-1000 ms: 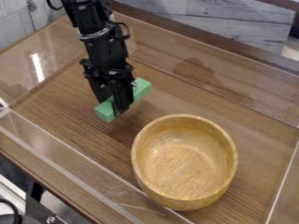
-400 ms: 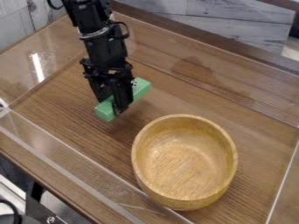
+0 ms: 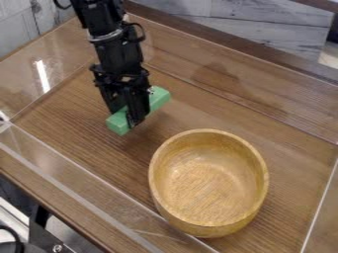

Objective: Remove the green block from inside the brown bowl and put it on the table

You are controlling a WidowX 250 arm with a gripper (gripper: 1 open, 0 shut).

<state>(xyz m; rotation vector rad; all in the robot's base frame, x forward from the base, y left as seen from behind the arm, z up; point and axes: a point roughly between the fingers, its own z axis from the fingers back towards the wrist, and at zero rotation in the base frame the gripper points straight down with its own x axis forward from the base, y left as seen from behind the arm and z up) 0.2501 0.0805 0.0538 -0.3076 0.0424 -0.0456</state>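
Note:
The green block [image 3: 126, 121] lies low on the table [image 3: 224, 99], left of the brown bowl [image 3: 209, 183] and outside it. My black gripper [image 3: 133, 118] comes down steeply from the upper left, its fingers shut on the block's middle. The block's two ends stick out on either side of the fingers. The bowl is light wood with a thick rim and nothing shows inside it. Whether the block rests on the tabletop or hovers just above it is unclear.
Low clear plastic walls [image 3: 66, 173] edge the tabletop along the front and left. A pale marbled surface [image 3: 251, 25] runs behind the table. The arm [image 3: 103, 30] rises to the upper left.

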